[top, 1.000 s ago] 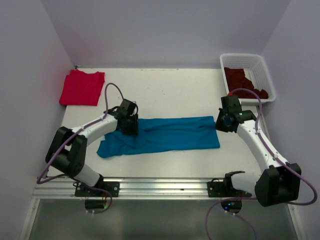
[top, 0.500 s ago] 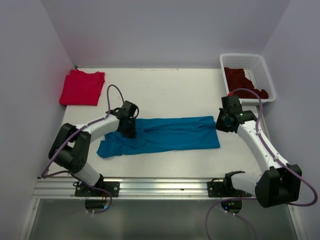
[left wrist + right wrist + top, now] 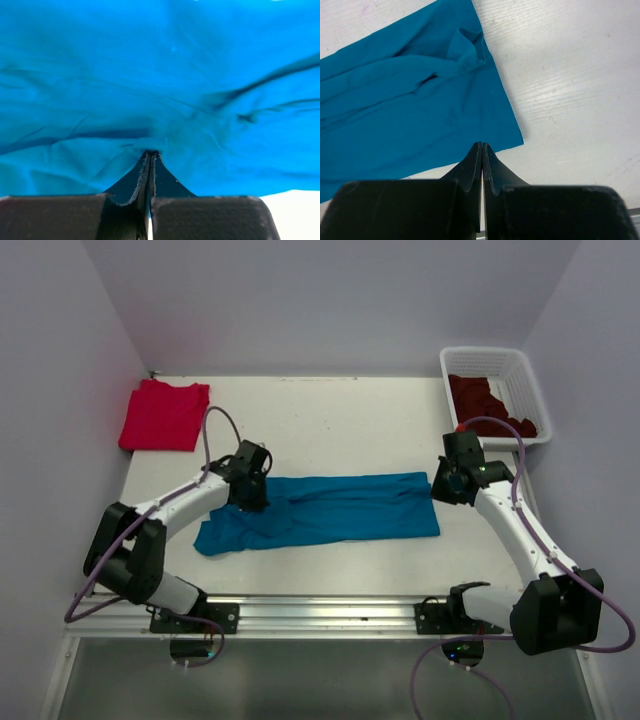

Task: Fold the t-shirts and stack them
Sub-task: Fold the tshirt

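A teal blue t-shirt (image 3: 330,508) lies folded into a long band across the middle of the table. My left gripper (image 3: 252,502) rests on its left part, shut on a pinch of the teal cloth (image 3: 175,75), which puckers at the fingertips (image 3: 150,153). At the band's upper right corner, my right gripper (image 3: 440,485) hovers shut; the right wrist view shows its tips (image 3: 481,145) just above the shirt's edge (image 3: 395,110) with nothing between them. A bright red t-shirt (image 3: 163,415) lies folded at the back left. Dark maroon t-shirts (image 3: 485,400) fill the basket.
The white lattice basket (image 3: 482,351) stands at the back right corner, close behind the right arm. Grey walls bound the table on three sides. A metal rail (image 3: 320,615) with the arm bases runs along the near edge.
My left gripper has closed its jaws onto the teal cloth and its wrist has shifted slightly left. The right arm and the shirts have not moved.
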You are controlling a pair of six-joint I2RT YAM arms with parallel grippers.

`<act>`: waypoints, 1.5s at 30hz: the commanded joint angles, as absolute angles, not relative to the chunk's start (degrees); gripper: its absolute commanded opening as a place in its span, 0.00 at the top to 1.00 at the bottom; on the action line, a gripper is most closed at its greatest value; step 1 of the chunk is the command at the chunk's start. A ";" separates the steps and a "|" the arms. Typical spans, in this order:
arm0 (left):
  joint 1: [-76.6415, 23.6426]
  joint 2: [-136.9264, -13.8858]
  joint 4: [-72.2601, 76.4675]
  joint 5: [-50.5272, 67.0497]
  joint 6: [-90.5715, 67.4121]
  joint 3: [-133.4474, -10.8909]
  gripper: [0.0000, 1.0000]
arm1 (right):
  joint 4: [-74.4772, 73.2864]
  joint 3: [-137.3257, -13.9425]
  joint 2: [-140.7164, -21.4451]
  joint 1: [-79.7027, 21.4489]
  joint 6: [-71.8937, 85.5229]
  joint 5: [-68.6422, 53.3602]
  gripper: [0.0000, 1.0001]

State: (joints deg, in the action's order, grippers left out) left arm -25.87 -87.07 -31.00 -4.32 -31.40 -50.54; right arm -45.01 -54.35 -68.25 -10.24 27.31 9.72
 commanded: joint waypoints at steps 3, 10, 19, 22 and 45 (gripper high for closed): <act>-25.75 -78.32 -34.36 -7.29 -34.01 -50.63 1.00 | -45.18 -54.84 -67.24 -10.46 26.37 10.46 1.00; -25.75 -72.08 -41.64 -7.73 -36.03 -48.61 1.00 | -45.26 -55.02 -66.80 -10.46 26.28 9.85 1.00; -25.75 -62.86 -53.59 -9.05 -41.92 -48.25 1.00 | -44.56 -54.67 -66.18 -10.46 26.28 8.18 1.00; -25.75 -58.30 -56.94 -8.79 -45.25 -46.94 1.00 | -44.47 -54.75 -66.18 -10.46 26.02 7.56 1.00; -24.88 -72.91 -28.86 -9.40 -35.95 -49.21 0.08 | -42.72 -54.31 -67.85 -10.46 26.19 8.17 1.00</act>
State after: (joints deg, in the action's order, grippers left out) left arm -25.82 -67.51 -40.97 -7.29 -40.82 -45.19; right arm -44.29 -54.28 -67.37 -10.24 26.94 7.94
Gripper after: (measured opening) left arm 0.945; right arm 0.008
